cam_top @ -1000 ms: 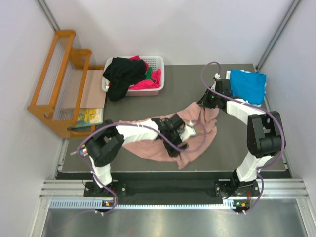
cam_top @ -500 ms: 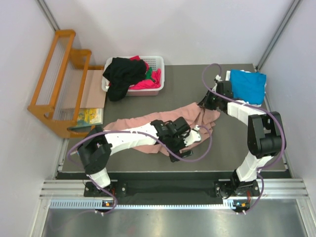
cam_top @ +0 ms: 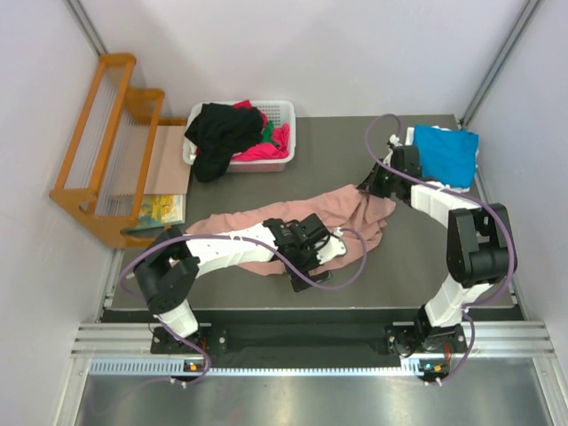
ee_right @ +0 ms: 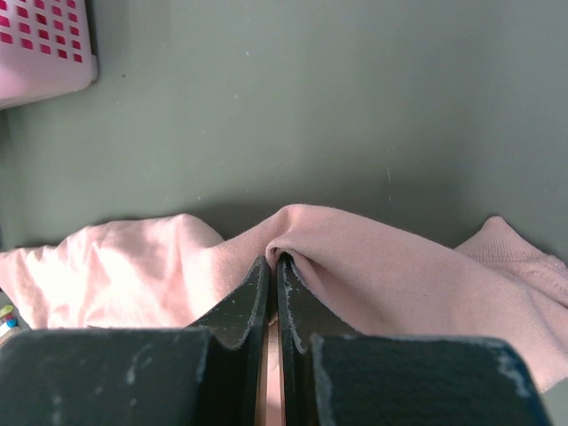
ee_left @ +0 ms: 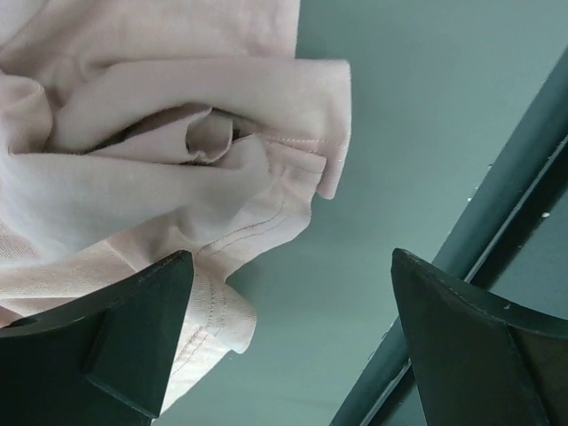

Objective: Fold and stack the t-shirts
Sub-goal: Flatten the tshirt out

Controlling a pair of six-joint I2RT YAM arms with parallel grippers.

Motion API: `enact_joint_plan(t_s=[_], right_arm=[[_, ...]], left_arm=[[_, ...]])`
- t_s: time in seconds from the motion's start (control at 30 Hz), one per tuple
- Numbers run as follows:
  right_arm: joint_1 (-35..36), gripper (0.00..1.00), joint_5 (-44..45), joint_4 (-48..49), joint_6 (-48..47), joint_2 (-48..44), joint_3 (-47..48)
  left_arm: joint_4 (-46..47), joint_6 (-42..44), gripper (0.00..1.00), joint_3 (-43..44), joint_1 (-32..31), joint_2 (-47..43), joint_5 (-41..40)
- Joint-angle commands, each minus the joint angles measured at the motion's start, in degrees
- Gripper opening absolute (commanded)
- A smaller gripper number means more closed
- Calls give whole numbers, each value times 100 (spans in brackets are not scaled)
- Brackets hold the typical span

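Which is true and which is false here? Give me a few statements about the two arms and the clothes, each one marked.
1. The right gripper pinches a fold of the pink shirt. True.
2. The left gripper is clamped on the pink shirt. False: its jaws stand open, holding nothing.
3. The blue shirt lies in the basket. False: it lies at the far right corner of the table.
4. A black shirt hangs over the basket's rim. True.
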Motion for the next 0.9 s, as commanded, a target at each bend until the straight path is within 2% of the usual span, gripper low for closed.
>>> enact_joint_plan(t_s=[0.0, 0.3, 0.57, 0.67, 0.73, 0.87], right_arm=[[-29, 0, -50, 155, -51, -286, -60], [-38, 0, -76, 155, -25, -268, -24], [-29, 0, -129, 182, -7, -172, -16], [-38, 0, -173, 199, 2, -128, -33], [-29, 0, -173, 208, -7, -110, -42], [-29, 0, -182, 190, -51, -110, -42]], left_arm=[[162, 23, 97, -125, 20, -115, 35], [487, 32, 96, -213, 47, 333, 78], [628, 67, 96, 182, 230, 808, 61], [645, 6, 89, 393, 476, 983, 244], [628, -47, 77, 490, 652, 1089, 342], [698, -12, 68, 473, 802, 1151, 342]])
